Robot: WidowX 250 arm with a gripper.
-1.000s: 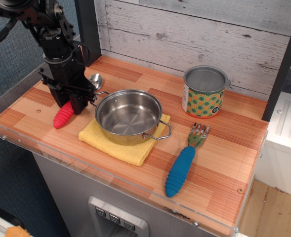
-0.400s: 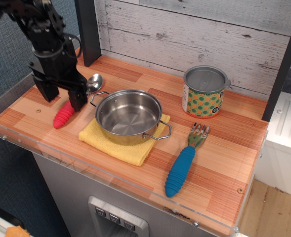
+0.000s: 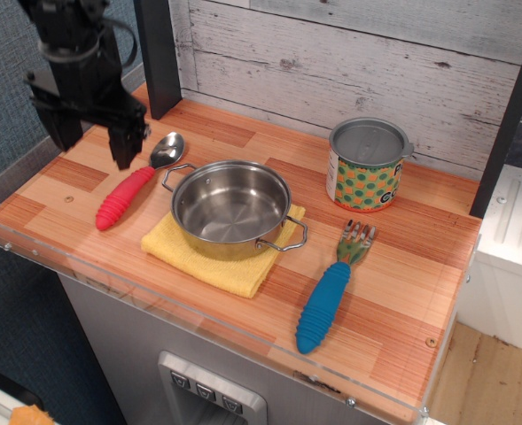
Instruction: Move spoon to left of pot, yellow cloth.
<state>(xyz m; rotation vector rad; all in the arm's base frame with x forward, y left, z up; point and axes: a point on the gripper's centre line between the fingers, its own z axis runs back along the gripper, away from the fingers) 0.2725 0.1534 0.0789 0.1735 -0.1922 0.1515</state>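
Note:
The spoon, with a ribbed red handle and shiny metal bowl, lies flat on the wooden counter just left of the pot. The shiny steel pot stands on the yellow cloth near the counter's front. My gripper hangs open and empty above the counter, up and to the left of the spoon, its fingers apart and clear of the handle.
A polka-dot tin can stands at the back right. A blue-handled fork lies right of the cloth. A dark post rises behind the gripper. A clear rim runs along the counter's front and left edges.
The gripper has risen up and to the left, away from the spoon. The spoon, earlier partly covered by the fingers, now lies fully in view on the counter.

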